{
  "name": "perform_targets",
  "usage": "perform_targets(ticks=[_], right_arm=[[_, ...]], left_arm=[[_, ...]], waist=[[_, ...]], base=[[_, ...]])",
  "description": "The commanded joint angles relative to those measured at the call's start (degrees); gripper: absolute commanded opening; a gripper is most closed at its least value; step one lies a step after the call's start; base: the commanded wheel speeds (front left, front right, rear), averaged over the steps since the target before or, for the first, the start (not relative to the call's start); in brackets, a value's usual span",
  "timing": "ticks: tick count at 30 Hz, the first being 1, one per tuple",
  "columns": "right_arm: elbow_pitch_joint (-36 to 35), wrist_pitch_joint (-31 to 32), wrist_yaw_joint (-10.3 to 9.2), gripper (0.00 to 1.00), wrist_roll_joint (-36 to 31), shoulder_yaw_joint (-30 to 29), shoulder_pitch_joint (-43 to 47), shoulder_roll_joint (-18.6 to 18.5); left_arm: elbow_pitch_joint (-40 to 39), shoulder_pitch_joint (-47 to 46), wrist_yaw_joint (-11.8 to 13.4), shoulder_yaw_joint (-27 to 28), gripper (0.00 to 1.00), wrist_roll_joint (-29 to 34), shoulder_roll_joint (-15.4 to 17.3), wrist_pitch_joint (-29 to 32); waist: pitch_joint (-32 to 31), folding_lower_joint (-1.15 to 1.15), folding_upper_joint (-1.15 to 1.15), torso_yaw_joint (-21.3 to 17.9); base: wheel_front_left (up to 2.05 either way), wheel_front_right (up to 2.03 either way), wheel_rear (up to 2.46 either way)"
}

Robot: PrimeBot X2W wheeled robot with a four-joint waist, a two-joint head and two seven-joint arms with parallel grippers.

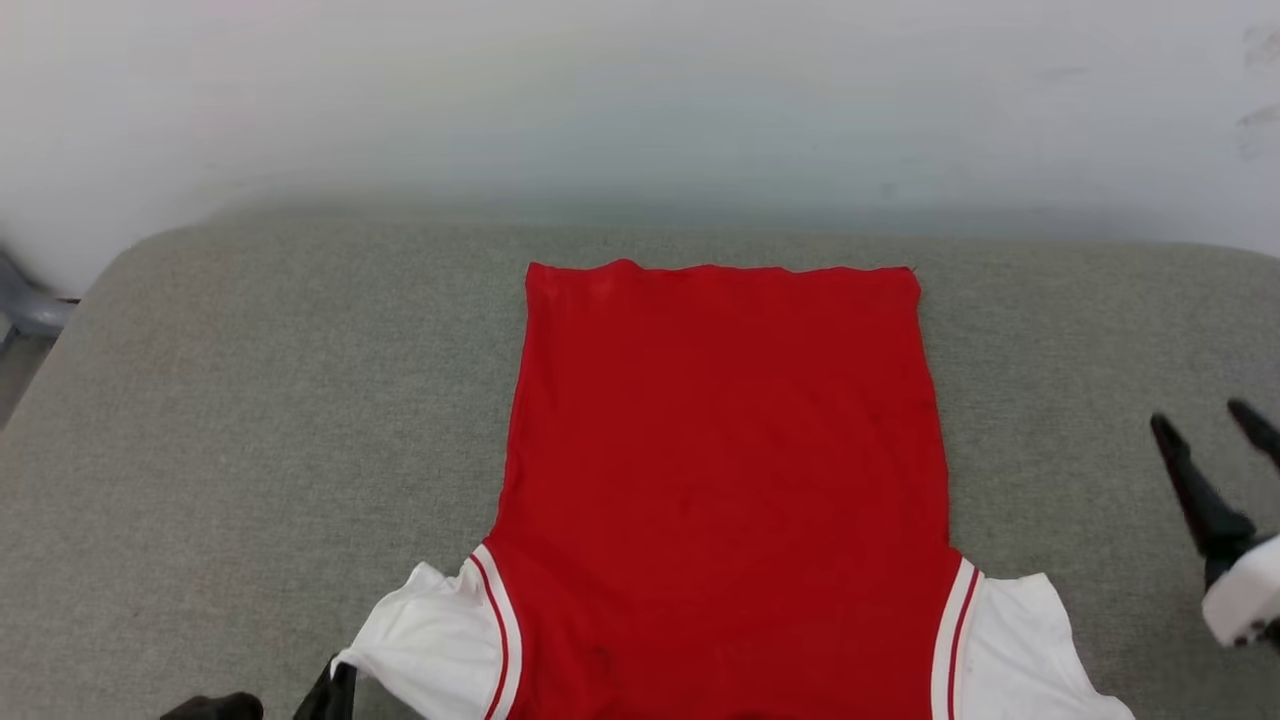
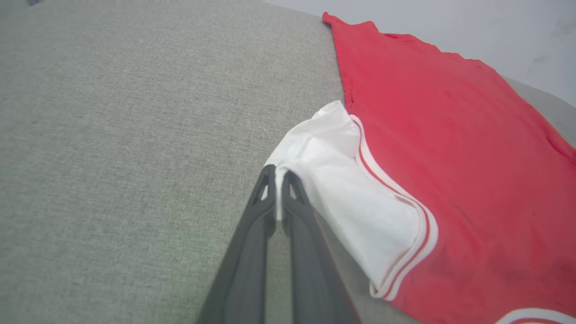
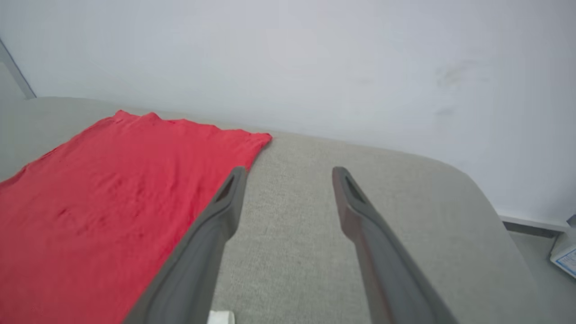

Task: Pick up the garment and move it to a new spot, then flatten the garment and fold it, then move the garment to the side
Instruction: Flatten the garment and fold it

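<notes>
Garment [image 1: 725,450] long axis runs away from us; left gripper [image 2: 278,173] pinches white sleeve [image 2: 351,202]; right gripper [image 3: 289,173] spread wide, empty, clear of right edge.

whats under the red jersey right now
The garment lies spread on the grey fabric surface, which shows on three sides of it. What lies directly beneath the cloth is covered, as is the garment's underside.

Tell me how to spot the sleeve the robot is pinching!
Find the grey cushion with the red garment spread flat on it. Go to its white sleeve on the robot's left. Unlike the other sleeve, its tip sits pinched in the shut left tool.
</notes>
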Motion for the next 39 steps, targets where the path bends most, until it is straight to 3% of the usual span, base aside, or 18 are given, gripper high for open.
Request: perform_targets(ticks=[1, 5, 10, 12, 22, 27, 32, 39], right_arm=[[-2.5, 1.9, -0.08, 1.0, -1.7, -1.4, -3.8, -0.4], [-6.2, 8.1, -0.07, 1.0, -1.7, -3.0, -12.6, -1.0], [-6.9, 19.7, -0.06, 1.0, -1.1, -0.5, -24.7, -4.8], [-5.4, 25.3, -0.08, 1.0, -0.8, 1.0, -29.4, -6.5], [5.8, 57.2, -0.06, 1.0, 3.7, 7.4, -49.6, -8.3], [8.7, 64.1, -0.07, 1.0, 1.9, 9.5, -54.4, -9.4], [11.9, 66.6, -0.06, 1.0, 0.4, 9.4, -57.2, -8.1], [15.6, 67.8, -0.06, 1.0, -0.1, 12.1, -52.0, -8.2]], left_arm=[[-0.9, -1.7, 0.1, 0.0, 0.0, 1.1, -0.2, -0.2], [-2.9, -4.5, -0.1, 0.0, 0.0, 3.2, -1.5, -0.2], [-5.1, -8.4, -0.9, 0.1, 0.0, 5.7, -3.7, -0.2], [-5.5, -9.6, -1.2, 0.5, 0.0, 6.8, -4.8, -0.2], [-6.8, -14.5, -4.8, 2.3, 0.0, 11.6, -11.0, -0.2], [-6.4, -16.1, -6.7, 2.8, 0.0, 13.3, -13.4, -0.2], [-5.7, -17.6, -8.8, 4.2, 0.0, 14.9, -16.2, -0.2], [-3.9, -18.3, -11.2, 6.4, 0.0, 17.2, -19.0, -0.1]], waist=[[2.2, -0.01, 0.0, 1.7], [7.1, -0.01, 0.0, 4.4], [13.9, -0.01, 0.0, 8.0], [16.4, -0.01, 0.0, 9.2], [26.7, -0.01, 0.0, 13.7], [30.0, -0.01, 0.0, 15.3], [33.0, -0.01, 0.0, 16.9], [34.8, -0.01, 0.0, 17.7]], base=[[0.0, 0.0, 0.0], [0.0, 0.0, 0.0], [0.0, 0.0, 0.0], [0.0, 0.0, 0.0], [0.0, 0.0, 0.0], [0.0, 0.0, 0.0], [0.0, 0.0, 0.0], [0.0, 0.0, 0.0]])
